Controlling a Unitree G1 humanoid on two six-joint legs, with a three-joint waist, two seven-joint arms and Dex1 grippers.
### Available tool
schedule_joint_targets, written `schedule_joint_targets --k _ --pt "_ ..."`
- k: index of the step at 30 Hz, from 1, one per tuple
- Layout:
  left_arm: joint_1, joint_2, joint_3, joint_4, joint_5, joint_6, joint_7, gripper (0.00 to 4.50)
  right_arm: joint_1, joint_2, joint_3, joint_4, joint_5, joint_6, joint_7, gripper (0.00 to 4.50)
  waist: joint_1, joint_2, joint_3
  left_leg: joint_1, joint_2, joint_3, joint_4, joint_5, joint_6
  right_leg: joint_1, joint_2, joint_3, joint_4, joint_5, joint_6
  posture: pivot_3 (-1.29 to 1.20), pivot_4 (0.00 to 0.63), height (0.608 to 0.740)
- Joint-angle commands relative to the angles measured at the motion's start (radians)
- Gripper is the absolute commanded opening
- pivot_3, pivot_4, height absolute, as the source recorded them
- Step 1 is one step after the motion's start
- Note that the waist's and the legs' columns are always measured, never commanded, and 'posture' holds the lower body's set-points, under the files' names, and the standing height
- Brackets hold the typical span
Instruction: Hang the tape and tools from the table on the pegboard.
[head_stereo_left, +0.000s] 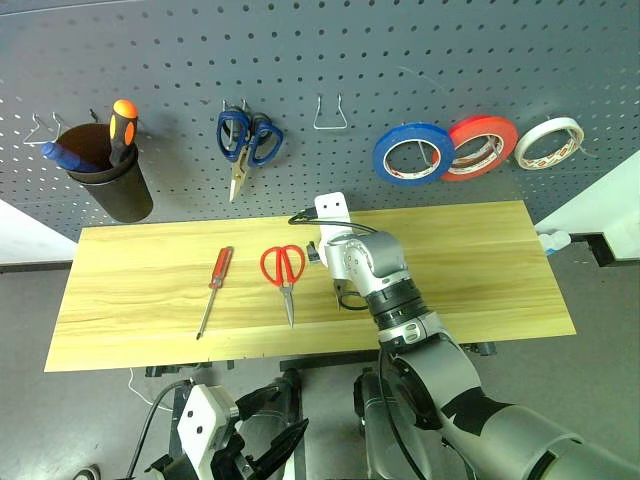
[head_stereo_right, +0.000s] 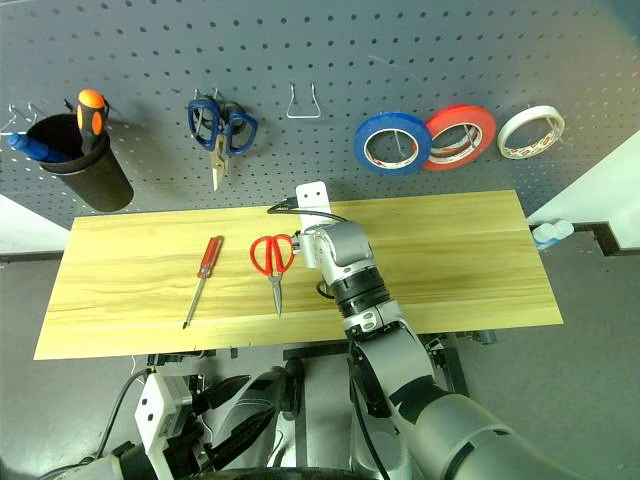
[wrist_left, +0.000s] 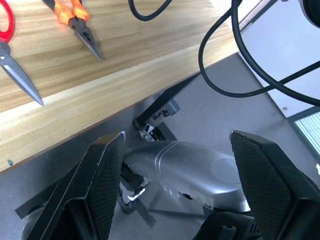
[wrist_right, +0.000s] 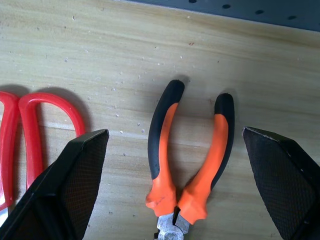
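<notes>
Bare wood flanks the pliers (wrist_right: 192, 160) between the wide-spread tool (wrist_right: 175, 195) fingers; red scissors (wrist_right: 30, 130) crowd one side

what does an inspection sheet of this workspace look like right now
surface: wood-grain table, a few specks, nothing spilled
job's things: blue tape already hung on the pegboard; red screwdriver, red scissors and pliers lie flat on the table
clutter: black cup with tools, blue scissors, red tape, white tape, all on the pegboard
grippers: right gripper open, above the pliers; left gripper open, below the table edge
cables: black cables hang in the left wrist view
surroundings: grey floor
</notes>
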Motion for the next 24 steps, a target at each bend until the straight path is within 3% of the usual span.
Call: schedule_joint_targets --k 1,9,10,12,14,16,18,24 --pt "0.013 0.003 -0.006 -0.026 -0.014 -0.004 -0.002 3.51 0.06 0.234 -0.003 -0.038 0.018 0.011 -0.019 4.48 0.0 0.0 0.002 0.0 0.0 0.0 0.0 0.0 0.0 0.0 0.0 0.0 0.0 0.0 0.0 -0.05 0.388 0.68" --pt "0.01 0.004 -0.005 -0.025 -0.018 -0.004 -0.001 3.51 0.088 0.248 0.001 -0.053 0.04 0.049 -0.04 4.48 0.0 0.0 0.003 -0.001 0.0 0.0 0.0 0.0 0.0 -0.001 0.0 0.0 0.0 0.0 0.0 -0.05 0.394 0.68" --pt "0.013 0.005 -0.004 -0.026 -0.018 -0.005 -0.001 3.51 0.09 0.248 0.001 -0.052 0.042 0.051 -0.044 4.48 -0.004 0.005 -0.026 -0.001 0.0 0.0 0.0 0.0 0.0 -0.001 0.0 0.0 0.0 0.0 0.0 -0.05 0.0 0.68" --pt "0.017 0.007 -0.006 -0.029 -0.018 -0.005 -0.001 3.51 0.095 0.251 -0.005 -0.046 0.047 0.052 -0.052 4.48 -0.003 0.013 -0.125 -0.017 -0.001 0.003 -0.002 0.006 -0.009 -0.018 0.005 0.002 0.003 0.001 0.001 -0.05 0.0 0.68" --pt "0.019 0.009 -0.009 -0.03 -0.018 -0.005 0.001 3.51 0.105 0.254 -0.008 -0.042 0.052 0.053 -0.058 4.48 -0.001 0.009 -0.175 0.01 -0.002 0.003 -0.02 0.004 -0.009 0.002 0.003 0.001 -0.004 0.001 0.001 -0.05 0.0 0.68" --pt "0.021 0.011 -0.01 -0.034 -0.019 -0.003 0.001 3.51 0.128 0.256 -0.001 -0.04 0.053 0.054 -0.061 4.48 0.003 0.007 -0.19 0.034 -0.001 0.004 -0.034 0.005 -0.01 0.028 0.001 -0.001 -0.025 -0.003 0.0 -0.06 0.0 0.68" --pt "0.024 0.013 -0.006 -0.036 -0.022 -0.002 0.0 3.51 0.14 0.255 0.008 -0.038 0.055 0.052 -0.064 4.48 0.004 0.008 -0.191 0.048 0.0 0.003 -0.035 0.002 -0.005 0.037 0.001 -0.001 -0.027 -0.002 -0.002 -0.05 0.0 0.68" --pt "0.025 0.016 -0.006 -0.034 -0.024 -0.003 -0.002 3.51 0.138 0.248 0.013 -0.036 0.061 0.051 -0.066 4.48 0.005 0.015 -0.211 0.05 0.007 -0.001 -0.025 0.005 -0.007 0.041 0.013 -0.001 -0.026 0.005 -0.012 -0.06 0.0 0.68"
